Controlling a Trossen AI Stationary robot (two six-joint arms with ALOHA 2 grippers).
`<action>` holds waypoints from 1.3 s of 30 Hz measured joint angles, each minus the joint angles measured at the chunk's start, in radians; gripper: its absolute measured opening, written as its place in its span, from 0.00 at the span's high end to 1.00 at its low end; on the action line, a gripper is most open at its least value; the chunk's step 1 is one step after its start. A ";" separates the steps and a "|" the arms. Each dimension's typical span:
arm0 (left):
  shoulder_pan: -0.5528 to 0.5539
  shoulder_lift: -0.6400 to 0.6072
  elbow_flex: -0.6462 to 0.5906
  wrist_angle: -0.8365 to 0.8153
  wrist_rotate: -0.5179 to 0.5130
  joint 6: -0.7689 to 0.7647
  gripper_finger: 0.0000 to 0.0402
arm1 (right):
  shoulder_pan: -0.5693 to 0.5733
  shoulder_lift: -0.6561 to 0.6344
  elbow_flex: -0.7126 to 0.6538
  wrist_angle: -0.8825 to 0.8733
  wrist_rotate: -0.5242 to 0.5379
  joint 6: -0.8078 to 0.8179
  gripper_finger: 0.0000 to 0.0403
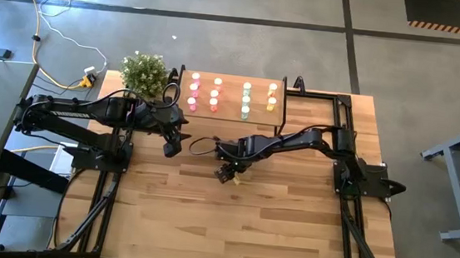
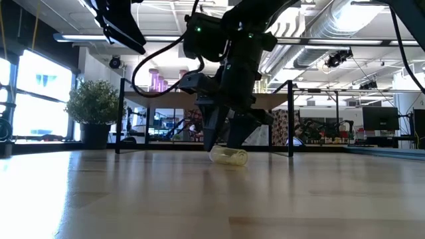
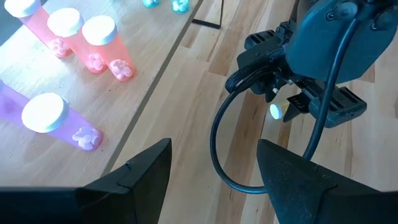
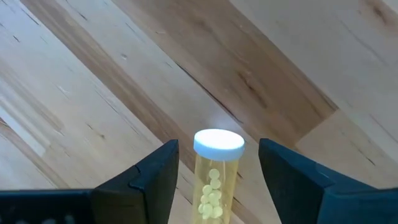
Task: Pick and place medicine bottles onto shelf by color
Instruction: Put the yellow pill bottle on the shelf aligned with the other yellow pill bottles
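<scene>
Yellow bottle (image 4: pixel 214 177) lay on its side between my right gripper's (image 4: pixel 214 180) part-open fingers, nothing gripped; I judged centering before closing mattered.

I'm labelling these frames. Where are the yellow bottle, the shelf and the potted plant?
yellow bottle (image 4: pixel 214 180): right wrist view, on its clear body.
shelf (image 1: pixel 231 94): high view, on bare board.
potted plant (image 1: pixel 145 72): high view, on the foliage.
</scene>
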 joint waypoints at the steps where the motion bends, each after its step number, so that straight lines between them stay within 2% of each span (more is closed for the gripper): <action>1: 0.000 0.000 0.000 0.000 0.000 0.006 0.43 | 0.000 0.000 0.000 -0.002 0.000 0.000 0.47; 10: 0.000 0.000 0.000 0.000 -0.001 0.007 0.43 | -0.001 0.020 0.001 0.001 -0.009 0.006 0.52; 24: 0.000 0.000 0.000 0.002 -0.002 0.007 0.43 | -0.001 0.017 0.000 0.010 -0.033 0.011 0.75; 31: 0.000 0.000 0.000 0.002 0.000 0.007 0.43 | 0.004 0.011 0.060 -0.025 -0.034 -0.039 0.74; 36: 0.000 0.000 0.000 0.002 -0.005 0.007 0.43 | 0.006 0.011 0.131 -0.105 -0.025 -0.067 0.74; 39: 0.000 0.000 0.000 0.002 -0.011 0.007 0.43 | 0.010 0.011 0.181 -0.197 0.022 -0.094 0.74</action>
